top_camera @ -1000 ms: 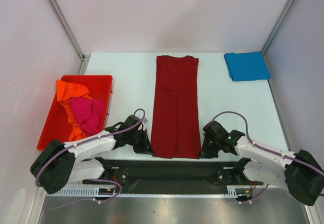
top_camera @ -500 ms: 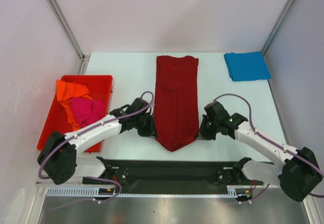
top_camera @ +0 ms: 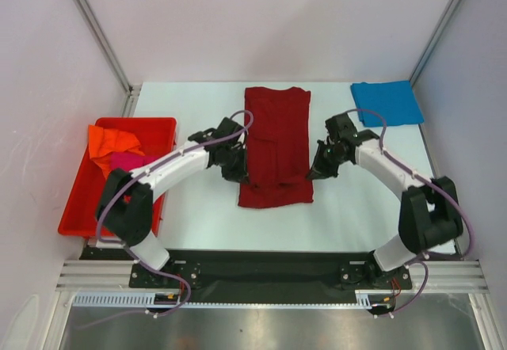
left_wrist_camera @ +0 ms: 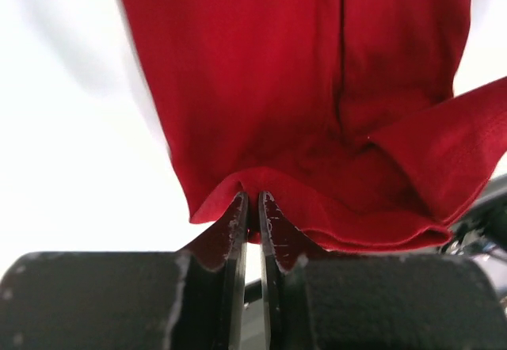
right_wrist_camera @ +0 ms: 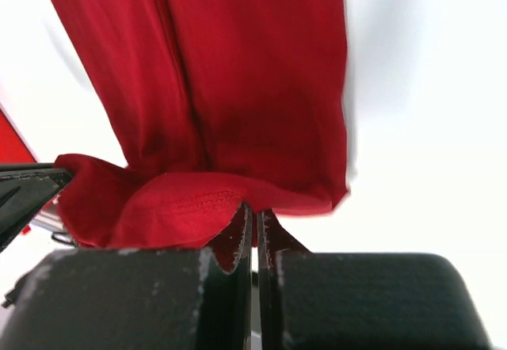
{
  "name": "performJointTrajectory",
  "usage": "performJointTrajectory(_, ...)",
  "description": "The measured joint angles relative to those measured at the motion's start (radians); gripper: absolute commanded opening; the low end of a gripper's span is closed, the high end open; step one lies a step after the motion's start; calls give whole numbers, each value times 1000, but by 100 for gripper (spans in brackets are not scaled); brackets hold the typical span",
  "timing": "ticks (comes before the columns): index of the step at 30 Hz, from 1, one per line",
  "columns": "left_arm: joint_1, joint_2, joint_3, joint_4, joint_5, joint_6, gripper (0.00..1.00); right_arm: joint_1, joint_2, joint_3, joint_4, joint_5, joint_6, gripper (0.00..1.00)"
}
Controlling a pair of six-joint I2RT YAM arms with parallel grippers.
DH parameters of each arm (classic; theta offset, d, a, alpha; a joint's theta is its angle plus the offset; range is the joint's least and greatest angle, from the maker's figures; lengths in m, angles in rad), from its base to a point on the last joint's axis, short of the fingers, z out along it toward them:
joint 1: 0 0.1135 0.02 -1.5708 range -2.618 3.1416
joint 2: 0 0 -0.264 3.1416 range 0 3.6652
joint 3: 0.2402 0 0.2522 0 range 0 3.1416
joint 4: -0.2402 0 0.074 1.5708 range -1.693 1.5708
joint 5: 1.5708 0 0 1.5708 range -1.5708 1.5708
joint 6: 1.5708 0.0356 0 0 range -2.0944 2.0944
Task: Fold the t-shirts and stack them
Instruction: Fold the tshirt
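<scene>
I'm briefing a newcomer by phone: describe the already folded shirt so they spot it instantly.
On the white table, look to the far right corner. The bright blue t-shirt lies there, a flat folded rectangle, alone, unlike the longer dark red t-shirt mid-table.

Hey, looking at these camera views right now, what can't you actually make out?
Top view: the left arm covers most of the magenta-pink t-shirt in the red bin.
Top view: the left hand and right hand hide the dark red t-shirt corners they pinch.
Both wrist views: the top edge cuts off its collar end.
Top view: the blue t-shirt is too small to count its layers.
</scene>
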Motion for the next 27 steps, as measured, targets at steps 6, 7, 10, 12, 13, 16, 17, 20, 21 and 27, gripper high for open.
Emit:
performJointTrajectory(6,86,169,195,-32,14,37,16,-66,219,212,-23,-54,-92,0)
performJointTrajectory(7,96,196,229,-35,15,42,15,-76,247,241,-23,-61,-101,0)
performJointTrajectory(10,119,275,327,-47,24,57,16,-109,336,343,-35,-85,-128,0)
performJointTrajectory(12,132,326,388,-56,28,68,16,-124,402,417,-45,-100,-148,0)
performJointTrajectory(13,138,346,413,-58,31,69,16,-130,415,432,-46,-102,-150,0)
performJointTrajectory(16,154,404,472,-65,40,75,15,-143,488,511,-58,-120,-166,0)
performJointTrajectory(17,158,416,483,-67,42,76,15,-145,504,527,-59,-123,-169,0)
performJointTrajectory(20,173,452,513,-71,50,75,15,-152,554,579,-74,-136,-179,0)
performJointTrajectory(21,178,461,521,-71,51,75,14,-153,570,592,-76,-141,-183,0)
performJointTrajectory(27,203,505,563,-71,62,75,13,-164,645,671,-102,-157,-198,0)
